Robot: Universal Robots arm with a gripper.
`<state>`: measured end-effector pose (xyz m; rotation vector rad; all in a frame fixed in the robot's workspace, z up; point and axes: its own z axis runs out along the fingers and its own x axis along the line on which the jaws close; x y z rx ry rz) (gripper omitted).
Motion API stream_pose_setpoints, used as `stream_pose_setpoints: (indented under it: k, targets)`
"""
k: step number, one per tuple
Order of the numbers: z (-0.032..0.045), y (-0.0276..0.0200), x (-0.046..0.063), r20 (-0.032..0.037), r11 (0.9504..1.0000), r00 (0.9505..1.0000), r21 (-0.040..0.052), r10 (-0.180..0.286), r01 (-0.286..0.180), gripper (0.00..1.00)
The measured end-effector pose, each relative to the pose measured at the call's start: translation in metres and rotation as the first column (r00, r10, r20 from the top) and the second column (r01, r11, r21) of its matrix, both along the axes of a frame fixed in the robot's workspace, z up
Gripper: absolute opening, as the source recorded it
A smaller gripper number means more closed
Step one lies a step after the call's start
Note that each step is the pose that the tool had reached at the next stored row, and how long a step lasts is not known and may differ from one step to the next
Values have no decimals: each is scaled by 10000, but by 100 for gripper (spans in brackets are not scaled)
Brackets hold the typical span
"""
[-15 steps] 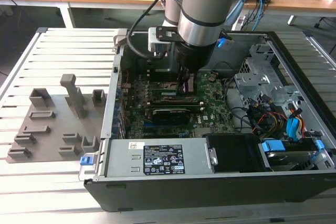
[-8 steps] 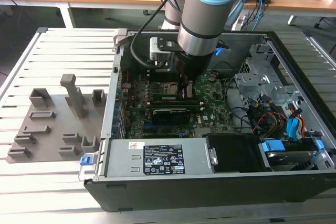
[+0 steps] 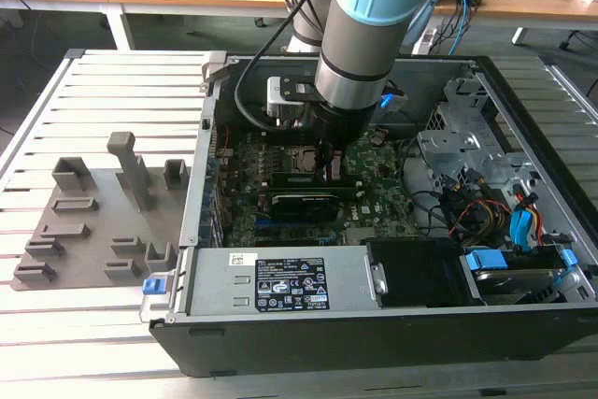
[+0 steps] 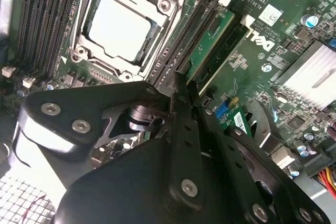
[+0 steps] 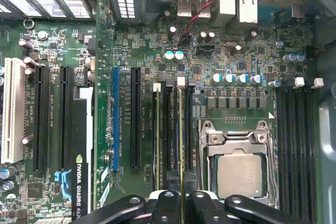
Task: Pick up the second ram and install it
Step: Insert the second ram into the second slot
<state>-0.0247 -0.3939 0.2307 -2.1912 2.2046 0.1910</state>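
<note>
We see the gripper (image 5: 181, 199) clamped on the second ram (image 5: 181, 145) | stick upright in its motherboard slot (image 5: 187, 129) | beside the CPU socket (image 5: 240, 169)

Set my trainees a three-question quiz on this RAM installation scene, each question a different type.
1. True or false: the gripper is closed on the second ram inside the computer case.
2. The second ram lies beside: A the processor socket, B a fan, C a hard drive?
3. Fill in: the grey holder tray sits to the exterior view's ___ of the case.
Key: 1 true; 2 A; 3 left.
</note>
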Motion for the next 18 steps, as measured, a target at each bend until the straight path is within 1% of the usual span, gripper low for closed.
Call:
stream_pose_setpoints:
  k: [2, 3, 4, 5, 7, 12, 15, 18]
  targets:
    - [-2, 2, -15, 5, 10000, 10000, 9, -2, 2, 14]
    - [-4, 3, -15, 7, 10000, 10000, 33, -2, 2, 14]
    - [-9, 3, -16, 6, 9999, 10000, 108, -3, 3, 14]
    - [-11, 2, -16, 7, 9999, 10000, 139, -3, 3, 14]
    - [-11, -9, -16, 7, 9999, 10000, 140, -3, 3, 14]
    - [-14, -14, -16, 7, 9999, 10000, 143, -3, 3, 14]
    - [-36, -14, -16, 6, 9998, 10000, 209, -3, 3, 14]
    - [-53, -16, -16, 5, 9998, 10000, 210, -3, 3, 14]
